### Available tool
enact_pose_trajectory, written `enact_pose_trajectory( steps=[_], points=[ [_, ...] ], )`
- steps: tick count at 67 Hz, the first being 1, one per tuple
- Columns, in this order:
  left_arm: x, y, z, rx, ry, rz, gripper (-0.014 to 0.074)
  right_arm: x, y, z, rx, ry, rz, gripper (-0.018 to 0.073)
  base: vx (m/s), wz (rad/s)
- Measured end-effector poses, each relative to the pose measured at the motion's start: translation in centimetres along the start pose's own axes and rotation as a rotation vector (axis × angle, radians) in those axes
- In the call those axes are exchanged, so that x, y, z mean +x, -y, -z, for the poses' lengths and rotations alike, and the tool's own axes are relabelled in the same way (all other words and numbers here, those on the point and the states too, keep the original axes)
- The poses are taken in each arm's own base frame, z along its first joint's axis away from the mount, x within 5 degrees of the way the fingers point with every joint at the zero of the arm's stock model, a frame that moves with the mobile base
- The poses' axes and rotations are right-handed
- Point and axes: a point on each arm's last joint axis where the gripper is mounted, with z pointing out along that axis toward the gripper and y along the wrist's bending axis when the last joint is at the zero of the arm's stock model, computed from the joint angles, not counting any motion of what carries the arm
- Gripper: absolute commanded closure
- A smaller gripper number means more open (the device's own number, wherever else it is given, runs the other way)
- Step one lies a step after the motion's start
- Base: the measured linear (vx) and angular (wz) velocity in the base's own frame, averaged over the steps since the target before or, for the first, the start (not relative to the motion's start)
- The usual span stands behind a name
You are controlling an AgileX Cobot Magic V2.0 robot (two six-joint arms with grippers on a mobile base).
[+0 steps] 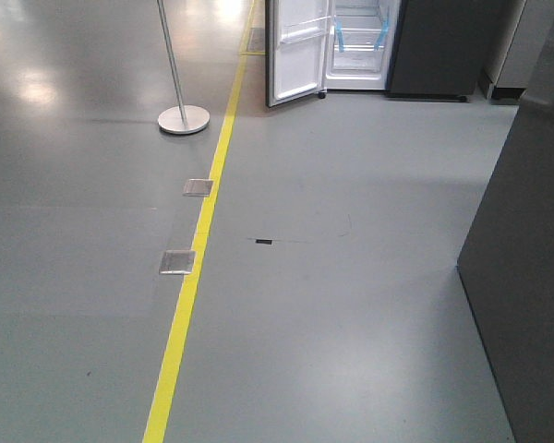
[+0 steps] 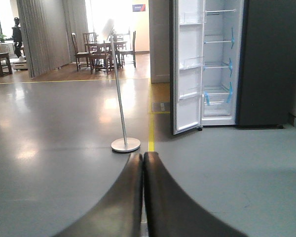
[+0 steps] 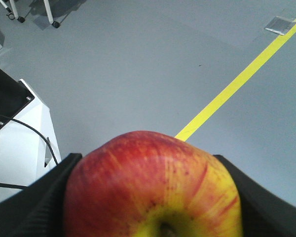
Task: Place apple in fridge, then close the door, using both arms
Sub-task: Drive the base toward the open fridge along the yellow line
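While the apple (image 3: pixel 153 187) is gripped between the two black fingers (image 3: pixel 34 202) of the right end effector (image 3: pixel 149 165), its stem hollow is turned toward the wrist camera and its red-and-yellow skin fills the gap between them. The left end effector (image 2: pixel 143 158) is seen with its fingers pressed together along their length, and nothing is held between them. Well ahead of the left end effector and to its right, the fridge (image 2: pixel 269 59) is seen standing on the grey floor (image 1: pixel 351 305). Its door (image 2: pixel 187 74) is swung open, so that the white inner liner and clear bins are shown. Glass shelves marked with strips of blue tape (image 2: pixel 230 64) are exposed inside. A metal stand (image 2: pixel 119 94) with a round base is placed ahead of the left end effector, slightly to its left, just beside a yellow floor line (image 2: pixel 151 131).
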Motion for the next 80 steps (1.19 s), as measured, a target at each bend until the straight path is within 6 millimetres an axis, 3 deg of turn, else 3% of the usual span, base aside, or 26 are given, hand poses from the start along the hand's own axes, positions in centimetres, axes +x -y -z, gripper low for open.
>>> enact_pose_trajectory(
  steps=[80],
  points=[
    [0.00,0.00,0.00,0.000,0.000,0.000,0.0603,0.00,0.00,0.00,0.000,0.000,0.000,0.0447,0.22,-0.01]
  ],
)
